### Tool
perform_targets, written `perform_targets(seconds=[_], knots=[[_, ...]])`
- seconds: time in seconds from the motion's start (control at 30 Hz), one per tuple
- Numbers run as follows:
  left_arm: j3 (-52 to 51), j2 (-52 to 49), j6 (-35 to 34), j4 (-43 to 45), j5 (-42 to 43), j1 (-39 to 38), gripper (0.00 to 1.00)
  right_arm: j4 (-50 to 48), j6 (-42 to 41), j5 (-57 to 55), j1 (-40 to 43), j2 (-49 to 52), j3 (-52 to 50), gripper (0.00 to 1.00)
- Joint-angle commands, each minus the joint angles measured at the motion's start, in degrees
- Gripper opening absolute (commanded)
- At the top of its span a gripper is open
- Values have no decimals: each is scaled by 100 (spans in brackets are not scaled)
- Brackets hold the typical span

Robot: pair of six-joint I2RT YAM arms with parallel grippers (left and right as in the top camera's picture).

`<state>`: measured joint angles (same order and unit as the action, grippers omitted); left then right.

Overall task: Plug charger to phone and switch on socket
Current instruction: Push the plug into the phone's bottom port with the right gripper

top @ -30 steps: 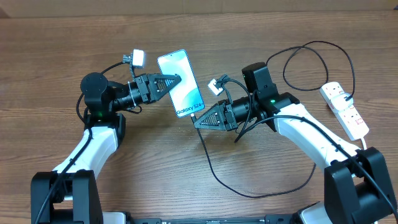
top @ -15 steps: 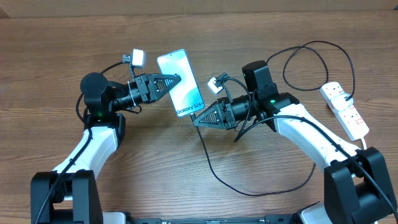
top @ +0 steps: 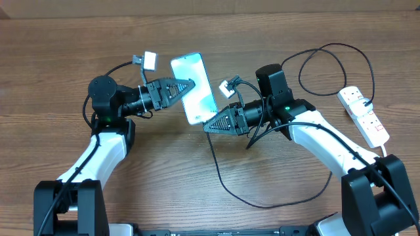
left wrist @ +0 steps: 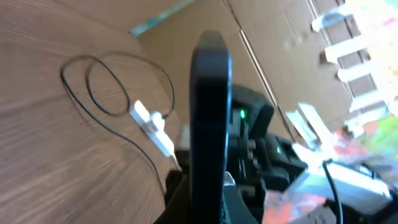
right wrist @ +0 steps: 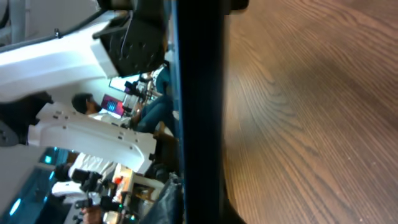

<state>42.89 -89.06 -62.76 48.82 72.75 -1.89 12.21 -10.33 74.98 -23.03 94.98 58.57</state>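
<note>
The phone [top: 195, 87], light blue screen up and tilted, is off the table between both grippers. My left gripper [top: 188, 85] is shut on its left edge; in the left wrist view the phone [left wrist: 209, 118] stands edge-on as a dark bar between the jaws. My right gripper [top: 208, 125] is starting to open at the phone's lower end, where the charger cable [top: 226, 183] comes out; the plug tip is hidden. In the right wrist view the phone edge [right wrist: 199, 106] runs up from the jaws. The socket [top: 364, 115] lies far right, also in the left wrist view [left wrist: 152, 127].
The black cable sweeps across the front of the table and loops [top: 335, 65] at the back right beside the socket. The socket's thick white cord [top: 382, 152] runs off the right side. Cardboard walls stand behind the table.
The phone has shifted a little to the right and tilted; its screen text no longer reads. My left gripper moved right with it. My right gripper stays at the phone's lower end.
</note>
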Motion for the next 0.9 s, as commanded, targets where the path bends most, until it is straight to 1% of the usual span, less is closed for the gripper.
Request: perform_targets(seconds=[0.0,0.1,0.2,0.23,0.27,0.3,0.33,0.37,0.4,0.43,0.47,0.53,0.6,0.73,0.8,0.87], knots=[[22,28,529,-28,459,-131,4,162,-13,9,-7,-101,107,16],[24,28,769,-345,289,-118,4,369,-11,9,-7,-101,107,25],[22,28,1045,-750,70,-114,4,507,-11,7,-7,-101,107,37],[22,28,1220,-1123,-157,-114,4,555,-7,4,-7,-101,107,48],[24,28,1325,-1342,-302,-114,4,577,35,-2,-7,-101,107,55],[24,28,1408,-1532,-435,-114,4,605,33,-96,-7,-101,107,60],[22,28,1563,-1958,-739,-114,4,719,33,-487,-7,-101,107,69],[22,28,1622,-2173,-901,-114,4,855,83,-909,-7,-101,107,72],[24,28,1650,-2371,-1054,-114,4,1054,199,-1449,-7,-101,107,78],[22,28,1650,-2503,-1163,-114,4,1235,275,-1985,-7,-101,107,80],[22,28,1657,-2730,-1368,-116,4,1532,334,-2946,-11,-101,107,84],[24,28,1676,-2938,-1598,-118,4,1775,334,-3475,-4,-116,118,86],[24,28,1676,-3246,-1937,-125,4,2035,332,-3482,37,-168,175,86],[24,28,1729,-3912,-2592,-146,4,2546,586,-3510,42,-385,238,92],[22,26,1790,-4083,-2802,-195,4,2723,638,-3510,4,-503,238,91],[24,28,1797,-4135,-2966,-260,5,2782,765,-3510,-125,-540,236,84]])
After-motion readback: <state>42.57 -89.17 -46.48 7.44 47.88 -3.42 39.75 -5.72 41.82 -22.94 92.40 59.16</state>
